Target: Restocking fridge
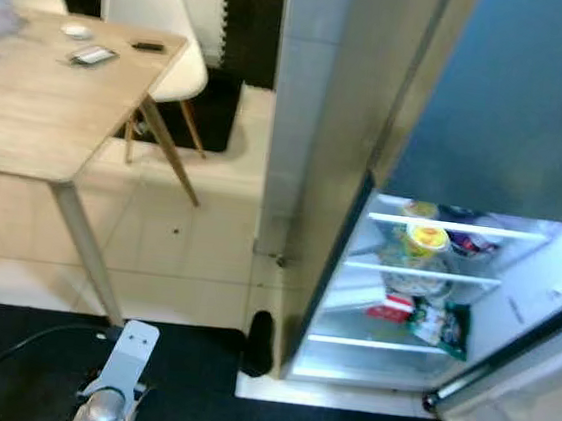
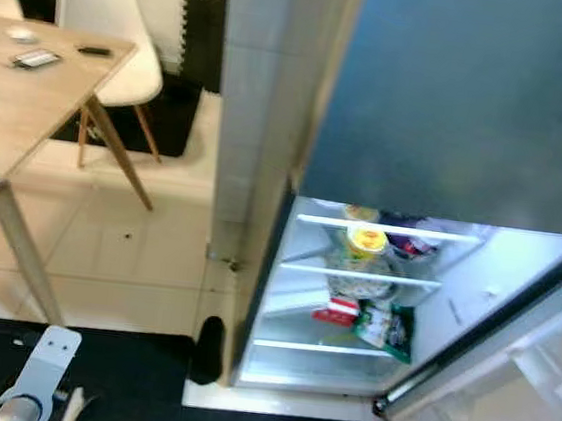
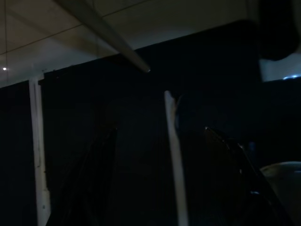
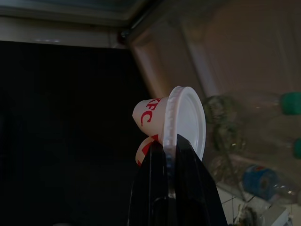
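One white KFC cup [image 4: 165, 123] pinched by rim between my right gripper [image 4: 175, 155] fingers, near open fridge door shelf; bottles there blurred behind plastic. Fridge [image 1: 424, 286] open ahead, shelves crowded, items hard to identify. My left gripper [image 3: 155, 179] low over black mat [image 1: 185, 361]; view dark, finger state: cannot tell. Wooden table [image 1: 42, 95] at left, partly cut off.

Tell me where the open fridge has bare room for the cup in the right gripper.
The right gripper pinches the white lidded cup. In the fridge, the bottom looks bare. The middle is crowded: the yellow-lidded tub above, the red pack and green packet below.
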